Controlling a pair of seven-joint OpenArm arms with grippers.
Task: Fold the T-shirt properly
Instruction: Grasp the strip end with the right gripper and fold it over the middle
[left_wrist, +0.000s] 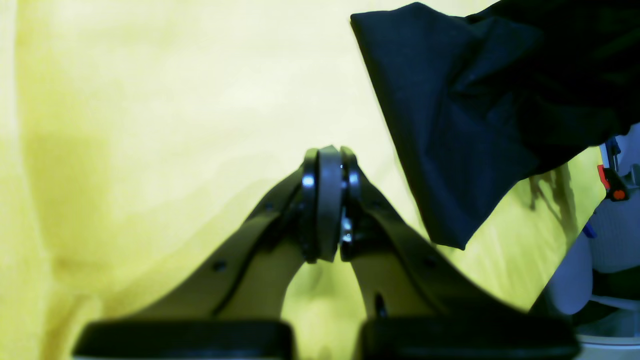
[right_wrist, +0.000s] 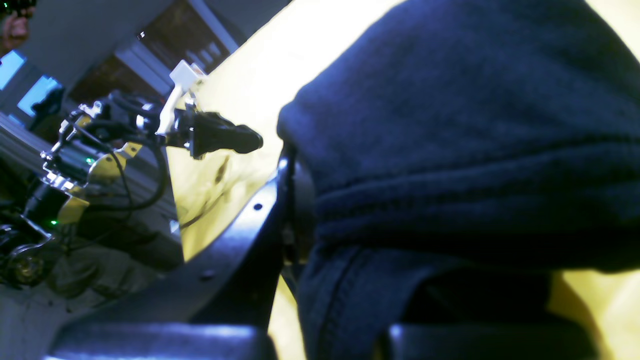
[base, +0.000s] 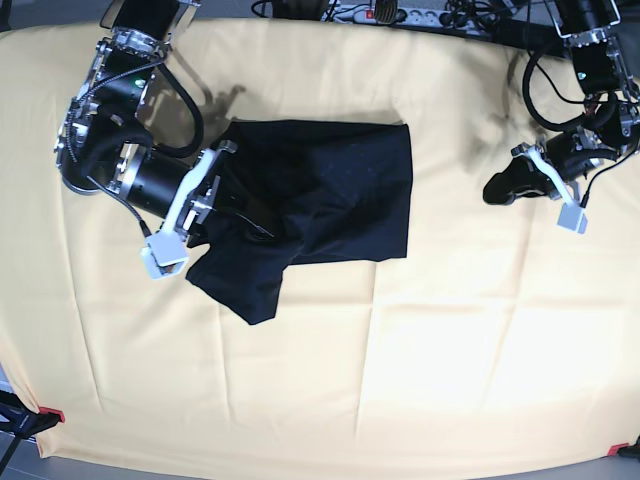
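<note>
You see a pale yellow cloth (base: 400, 340) covering the table, a power strip (base: 390, 12) beyond its far edge.

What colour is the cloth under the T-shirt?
Pale yellow cloth, plain; the base view shows it best.

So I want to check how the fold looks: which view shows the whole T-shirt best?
The base view: the T-shirt lies partly on the yellow cloth, with one part held up by the right gripper. The right wrist view shows only bunched fabric at its fingers; the left wrist view shows only part of the T-shirt.
</note>
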